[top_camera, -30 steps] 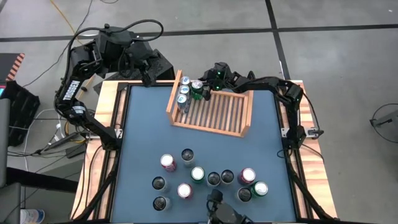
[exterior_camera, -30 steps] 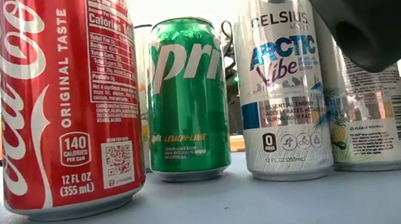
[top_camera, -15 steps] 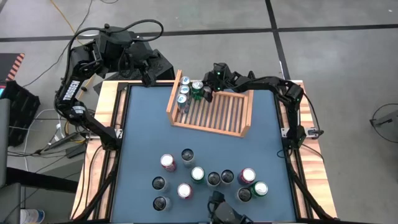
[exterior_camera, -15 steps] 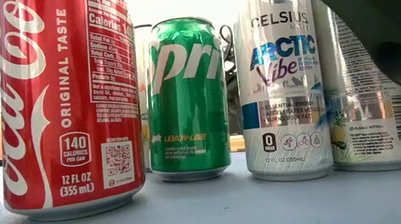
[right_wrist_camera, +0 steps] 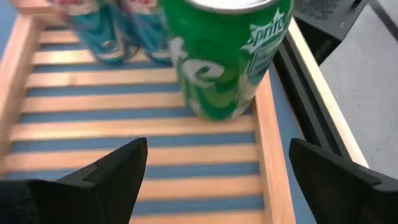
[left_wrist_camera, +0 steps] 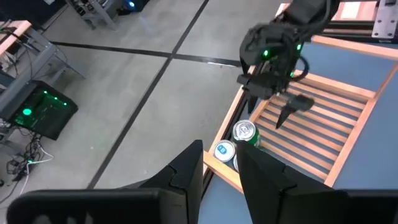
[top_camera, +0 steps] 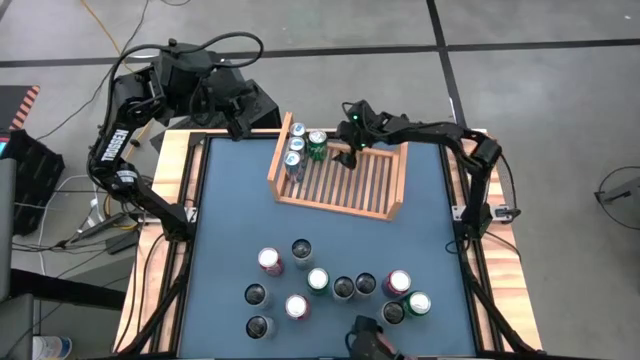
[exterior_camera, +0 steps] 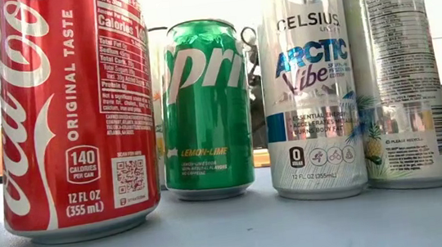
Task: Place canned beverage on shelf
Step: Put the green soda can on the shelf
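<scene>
Blue tabletop [top_camera: 230,200] holds loose cans nearest the camera, reading Coca-Cola [exterior_camera: 72,114], Sprite [exterior_camera: 205,109] and Celsius Arctic Vibe [exterior_camera: 310,89], then toward twelve o'clock the shelf [top_camera: 385,205] with a green Sprite can [top_camera: 317,144] beside three silver cans [top_camera: 295,155], the right gripper [top_camera: 349,152] released just beside it and the left gripper [left_wrist_camera: 221,171] slightly parted, empty.

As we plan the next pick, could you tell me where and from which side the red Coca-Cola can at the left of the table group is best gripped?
Probably around the middle of its side wall. The red Coca-Cola can stands upright, and its round body suits two fingers closing across it. Coming from above or from its left looks safest: the table is bare there, while a silver can stands close on its right.
</scene>
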